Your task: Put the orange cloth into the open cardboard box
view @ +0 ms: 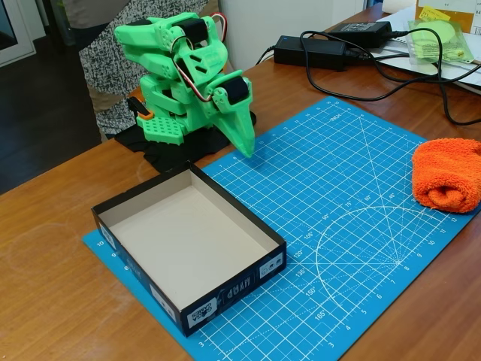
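Orange cloth (448, 174) well apart from open cardboard box (255, 272)

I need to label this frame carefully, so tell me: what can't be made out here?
All in the fixed view:
- The orange cloth: its right end is cut off by the picture's edge.
- The gripper: fingers point down, folded together; open or shut is unclear.
- The open cardboard box: its white labels are too small to read.
- The person behind the green arm: cut off by the top edge.
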Motion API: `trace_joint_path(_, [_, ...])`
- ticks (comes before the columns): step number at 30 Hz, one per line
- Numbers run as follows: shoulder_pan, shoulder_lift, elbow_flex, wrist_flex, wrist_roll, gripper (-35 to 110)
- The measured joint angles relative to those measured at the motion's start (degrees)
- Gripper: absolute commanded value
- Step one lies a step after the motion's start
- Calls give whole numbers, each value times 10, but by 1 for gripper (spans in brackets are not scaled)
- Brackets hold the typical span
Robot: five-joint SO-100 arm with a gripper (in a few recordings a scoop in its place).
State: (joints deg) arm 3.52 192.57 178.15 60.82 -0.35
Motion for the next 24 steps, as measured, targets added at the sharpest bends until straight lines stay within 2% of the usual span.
trace_joint_path(16, [-6, 0, -5, 0, 0, -1])
trace_joint_path(20, [-40, -11, -121, 19, 0, -1])
trace_joint_path(24, [-117, -191, -305, 13, 0, 0])
